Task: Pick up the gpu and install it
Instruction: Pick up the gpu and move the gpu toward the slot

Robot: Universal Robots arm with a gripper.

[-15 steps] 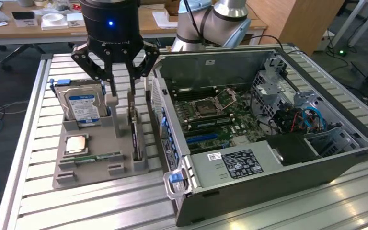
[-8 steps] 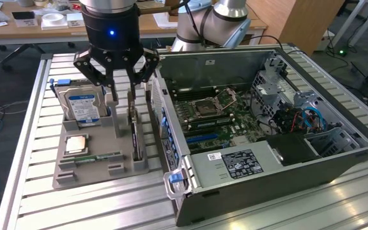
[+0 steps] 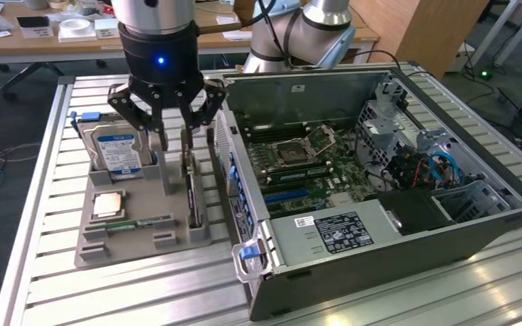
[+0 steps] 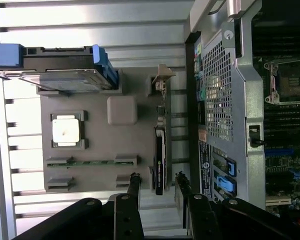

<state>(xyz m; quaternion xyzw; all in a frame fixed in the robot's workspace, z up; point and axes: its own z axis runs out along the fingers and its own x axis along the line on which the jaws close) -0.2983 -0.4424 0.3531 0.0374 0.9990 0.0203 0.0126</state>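
Note:
The gpu (image 3: 191,193) is a thin dark card standing on edge in a slot along the grey holder tray (image 3: 143,239), on the side nearest the computer case. In the wrist view the gpu (image 4: 160,160) runs lengthwise, with its silvery bracket (image 4: 163,80) at the far end. My gripper (image 3: 172,151) hangs just above that side of the tray, open. Seen from the wrist, the gripper (image 4: 157,184) has one finger on either side of the card's near end, and nothing is held.
The tray also holds a hard drive (image 3: 116,153) with a blue-white label, a processor (image 3: 109,204) and a green memory stick (image 3: 138,223). The open computer case (image 3: 478,224) lies close beside the tray with its motherboard (image 3: 306,170) exposed. Slatted aluminium table (image 3: 107,292) lies underneath.

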